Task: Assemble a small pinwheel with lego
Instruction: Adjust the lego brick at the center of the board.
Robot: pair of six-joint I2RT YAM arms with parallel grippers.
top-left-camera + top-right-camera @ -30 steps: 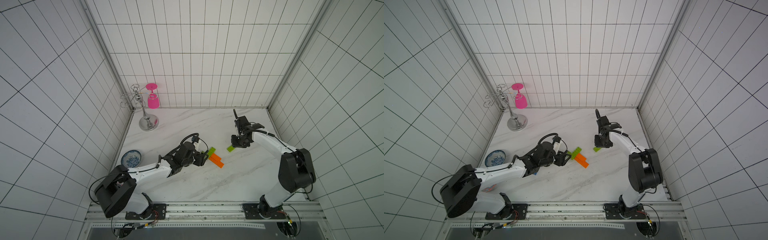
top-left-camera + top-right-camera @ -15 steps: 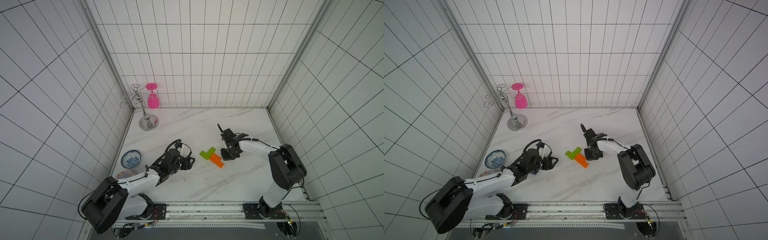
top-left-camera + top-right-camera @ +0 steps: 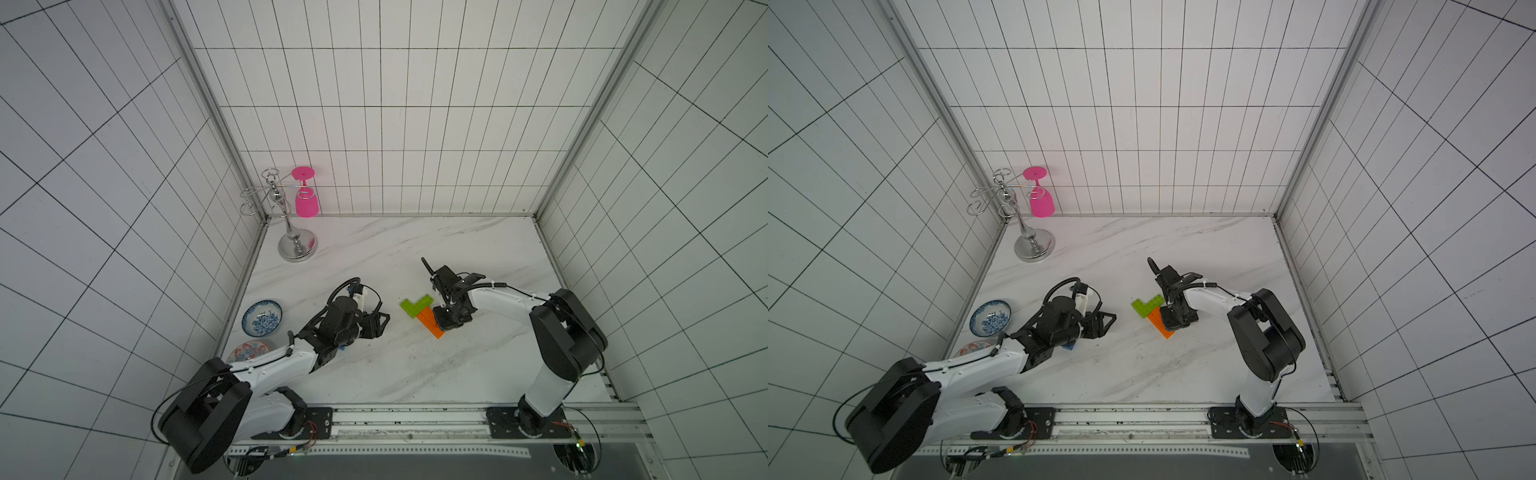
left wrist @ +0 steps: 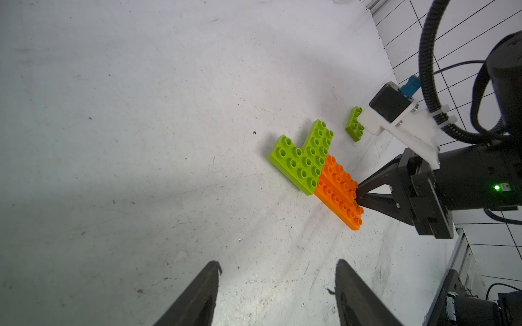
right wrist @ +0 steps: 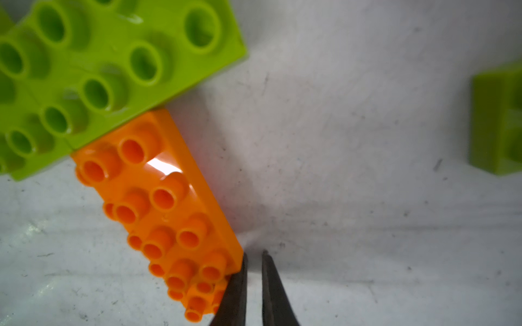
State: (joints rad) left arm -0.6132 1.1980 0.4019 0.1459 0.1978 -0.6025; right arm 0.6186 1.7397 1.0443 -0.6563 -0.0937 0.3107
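The pinwheel lies flat mid-table as two lime-green lego bricks (image 3: 417, 306) in an L against stepped orange bricks (image 3: 429, 324), in both top views (image 3: 1147, 306). My right gripper (image 5: 254, 255) is shut with nothing between its fingers. One fingertip (image 5: 240, 271) touches the side of the orange bricks (image 5: 169, 214). A loose green brick (image 4: 355, 124) lies just beyond, hidden under the right arm in the top views. My left gripper (image 4: 278, 271) is open and empty, left of the bricks and apart from them. A blue brick (image 3: 1070, 345) peeks from under the left wrist.
A chrome glass stand (image 3: 297, 245) with a pink glass (image 3: 306, 201) hanging on it is in the back left corner. A blue patterned bowl (image 3: 262, 318) and a red patterned dish (image 3: 249, 351) sit by the left wall. Tiled walls close three sides.
My right gripper came in from the far right to the orange bricks and shut. The second green brick of the L, partly hidden before, now shows in full. My left arm drew back to the left.
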